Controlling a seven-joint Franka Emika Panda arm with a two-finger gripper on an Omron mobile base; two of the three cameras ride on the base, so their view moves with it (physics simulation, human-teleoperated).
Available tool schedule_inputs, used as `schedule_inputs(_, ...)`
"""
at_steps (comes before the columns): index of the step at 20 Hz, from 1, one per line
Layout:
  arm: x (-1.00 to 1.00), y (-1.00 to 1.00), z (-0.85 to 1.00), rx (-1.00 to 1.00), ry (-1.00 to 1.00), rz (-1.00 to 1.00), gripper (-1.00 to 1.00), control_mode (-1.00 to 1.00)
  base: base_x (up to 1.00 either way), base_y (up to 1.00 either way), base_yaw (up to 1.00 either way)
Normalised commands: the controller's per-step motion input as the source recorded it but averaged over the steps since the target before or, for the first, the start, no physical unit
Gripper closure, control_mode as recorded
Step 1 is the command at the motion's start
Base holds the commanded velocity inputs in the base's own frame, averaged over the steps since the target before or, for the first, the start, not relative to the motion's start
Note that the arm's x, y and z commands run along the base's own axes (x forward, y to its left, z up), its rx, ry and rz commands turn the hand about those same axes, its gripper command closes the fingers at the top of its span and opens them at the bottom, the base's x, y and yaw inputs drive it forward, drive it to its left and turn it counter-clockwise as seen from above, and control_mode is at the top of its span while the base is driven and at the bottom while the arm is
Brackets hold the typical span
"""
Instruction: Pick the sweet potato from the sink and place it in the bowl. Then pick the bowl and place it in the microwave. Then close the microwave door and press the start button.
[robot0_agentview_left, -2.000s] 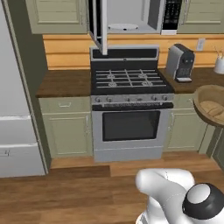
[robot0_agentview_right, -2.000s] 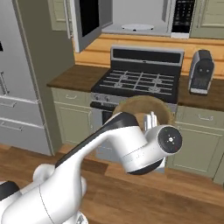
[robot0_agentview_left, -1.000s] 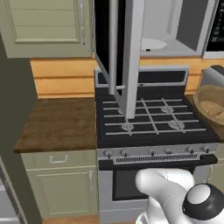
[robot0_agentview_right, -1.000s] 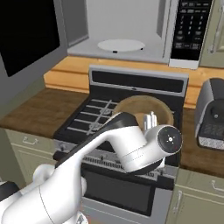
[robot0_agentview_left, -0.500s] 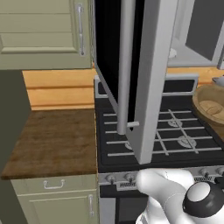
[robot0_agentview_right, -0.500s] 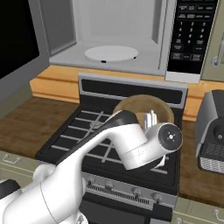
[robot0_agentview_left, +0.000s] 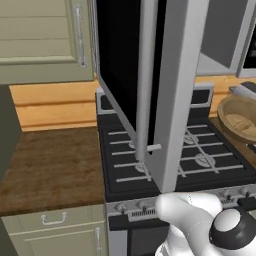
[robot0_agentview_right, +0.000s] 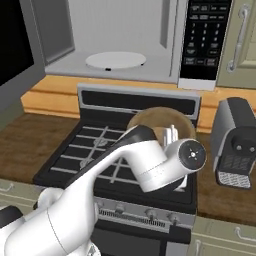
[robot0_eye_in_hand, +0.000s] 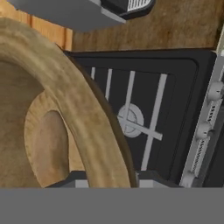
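My gripper (robot0_eye_in_hand: 107, 177) is clamped on the thick rim of the bowl (robot0_eye_in_hand: 57, 109), one finger on each side of the wall, low in my hand view. I hold the bowl in the air above the right side of the stove (robot0_agentview_left: 165, 160); from the left base camera it shows at the right edge (robot0_agentview_left: 240, 117), to the right of the burners. From the right base camera its inside peeks out behind my wrist, in front of the stove's back panel. Inside the bowl lies the sweet potato (robot0_eye_in_hand: 50, 148), a brownish lump against the pale floor of the bowl.

The microwave (robot0_agentview_right: 120, 37) hangs above the stove with its cavity open and the round white plate (robot0_agentview_right: 115, 60) on its floor. Its door (robot0_agentview_left: 150, 85) stands swung wide out to the left, edge-on in the left base camera. The button panel (robot0_agentview_right: 202, 37) sits on the microwave's right. A dark coffee maker (robot0_agentview_right: 237, 142) stands on the counter (robot0_agentview_right: 227, 197) just right of the stove.
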Motion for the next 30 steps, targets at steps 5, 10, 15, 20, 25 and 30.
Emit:
schedule_inputs(5,0.0,0.0,0.0,0.0,0.0,-0.07,1.0,-1.0,0.04,0.0,-0.18)
schedule_inputs(10,-0.34,0.17,0.67,0.0,-0.05,0.02,1.0,-1.0,0.0,0.0,0.0)
schedule_inputs(15,-0.4,0.39,0.94,0.0,-0.07,0.06,1.0,-1.0,0.0,0.0,0.0)
schedule_inputs(20,0.03,0.57,0.7,0.0,0.0,0.08,1.0,-1.0,0.0,0.0,0.0)
schedule_inputs(25,0.31,0.47,0.79,0.0,0.0,0.09,1.0,-1.0,0.0,0.0,0.0)
schedule_inputs(30,0.52,0.59,0.41,0.0,0.02,0.07,1.0,-1.0,0.0,0.0,0.0)
